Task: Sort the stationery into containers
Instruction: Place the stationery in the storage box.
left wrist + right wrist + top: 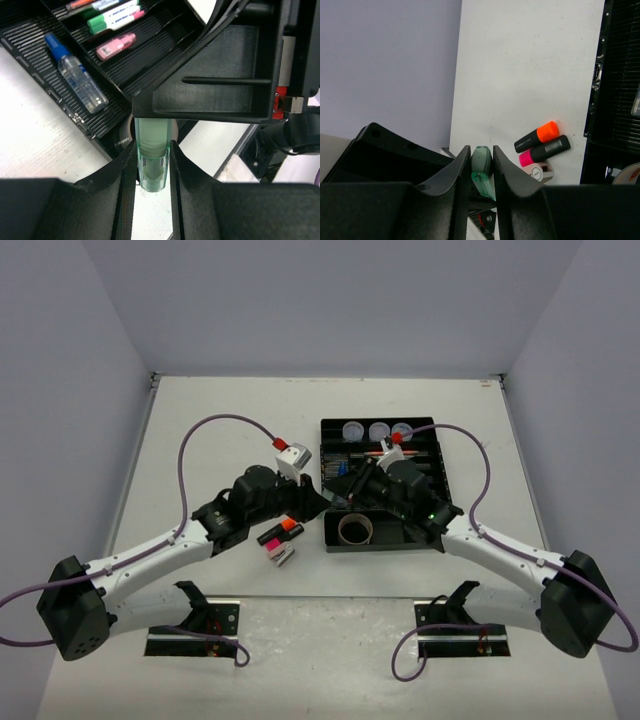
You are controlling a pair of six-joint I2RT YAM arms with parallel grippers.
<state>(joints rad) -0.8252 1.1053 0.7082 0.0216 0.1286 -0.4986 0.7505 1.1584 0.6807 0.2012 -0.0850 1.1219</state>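
Observation:
A green highlighter [152, 160] is held between both grippers beside the black organiser tray's [442, 502] near left corner. My left gripper [152, 167] is shut on its clear-capped end. My right gripper [481, 159] is shut on the other end of the green highlighter [481, 165]. In the top view the two grippers meet tip to tip, left [322, 502] and right [347, 494]. A tan tape roll [355, 530] lies in the tray's near section, with three clear tubs [379, 431] at its far end. A blue-capped bottle [77, 75] and coloured pens [112, 15] lie in the slots.
An orange highlighter [290, 526], a pink highlighter [272, 537] and a small white block [283, 555] lie on the table left of the tray; they also show in the right wrist view, orange highlighter [537, 137] uppermost. A pink item [116, 46] lies in a slot.

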